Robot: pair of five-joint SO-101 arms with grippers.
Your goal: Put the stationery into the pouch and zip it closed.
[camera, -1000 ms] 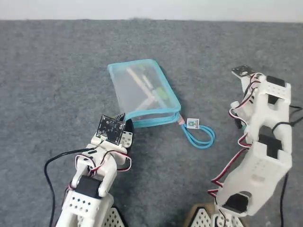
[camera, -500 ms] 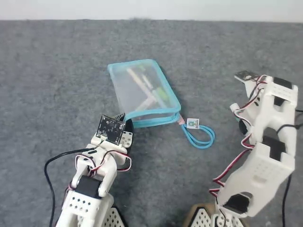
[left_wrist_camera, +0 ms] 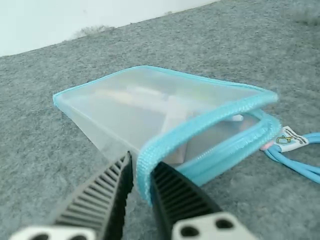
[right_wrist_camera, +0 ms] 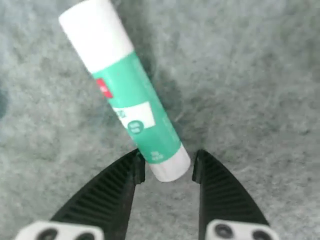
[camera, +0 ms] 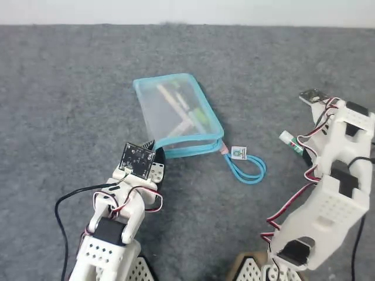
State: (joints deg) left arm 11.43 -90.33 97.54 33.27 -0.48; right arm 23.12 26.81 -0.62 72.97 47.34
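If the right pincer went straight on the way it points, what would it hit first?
The glue stick: its end lies between the right pincer's open fingers, though depth is unclear.

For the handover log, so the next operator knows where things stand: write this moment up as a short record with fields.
pouch: clear with blue edging, flat on the grey table, mouth looks open
contents: stationery showing through the clear side
left gripper: shut on the pouch's blue edge
glue stick: outside the pouch, on the table
right gripper: open, fingers either side of one end of the glue stick
strap: blue loop on the table by the pouch's zip end
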